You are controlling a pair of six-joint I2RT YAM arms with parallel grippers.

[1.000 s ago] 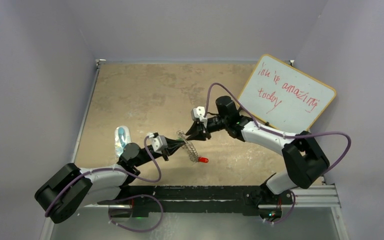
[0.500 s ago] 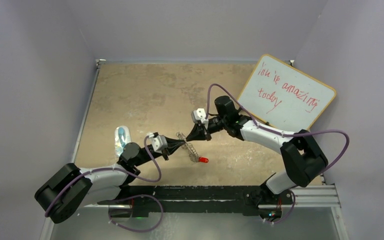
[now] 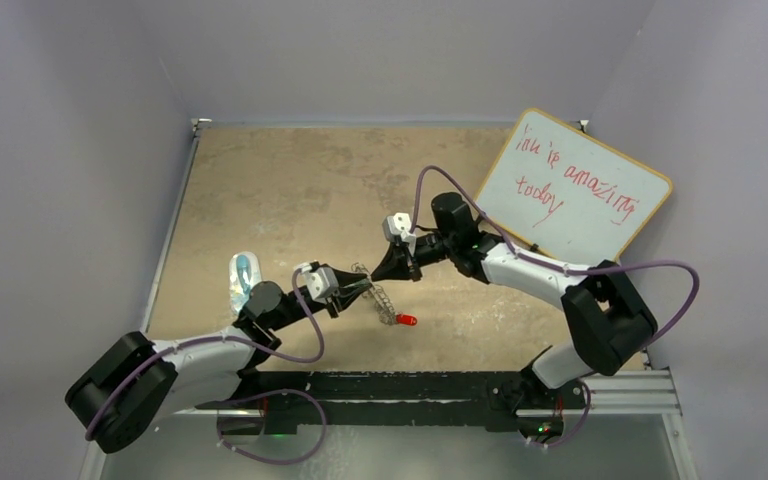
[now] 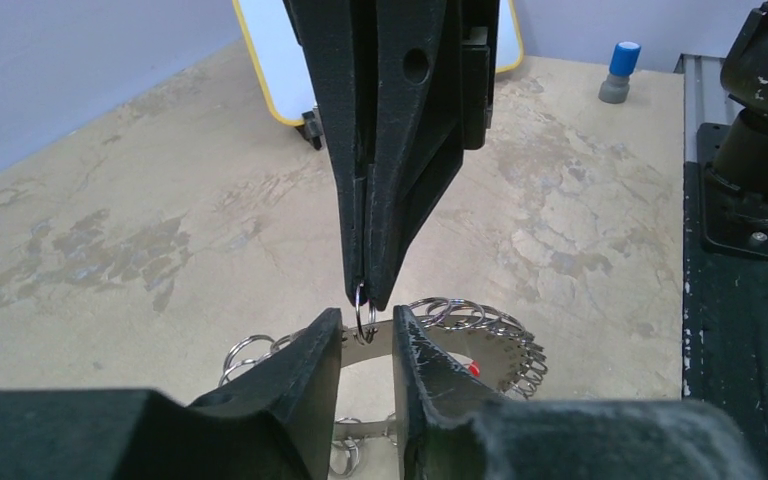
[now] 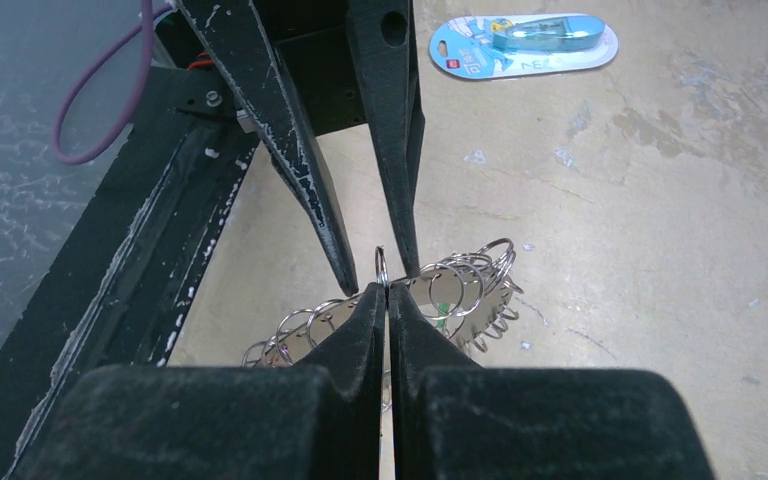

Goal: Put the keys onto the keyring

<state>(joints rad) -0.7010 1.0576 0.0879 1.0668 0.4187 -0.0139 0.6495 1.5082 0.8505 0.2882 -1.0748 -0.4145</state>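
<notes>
Right now the left gripper (image 4: pixel 367 327) has its jaws a narrow gap apart, with nothing clamped between them, and the keyring sits tilted just off its tips. Straight across from it, the right gripper (image 5: pixel 386 296) meets it almost tip to tip. Its jaws are pressed together with no gap, pinching one small loop (image 5: pixel 381 266) of the ring's fringe, which stands upright just above its fingertips. In the left wrist view most of the ring fans out to the right of the left gripper's fingers. The red-headed key (image 3: pixel 406 320) lies on the table (image 3: pixel 290 190) at the end of the ring farthest from the left gripper. Neither gripper touches it, and whether it touches the ring I cannot tell. A clear bluish package (image 3: pixel 243 278) lies well behind the left gripper, beside its arm. A whiteboard (image 3: pixel 575 185) leans behind the right arm.
</notes>
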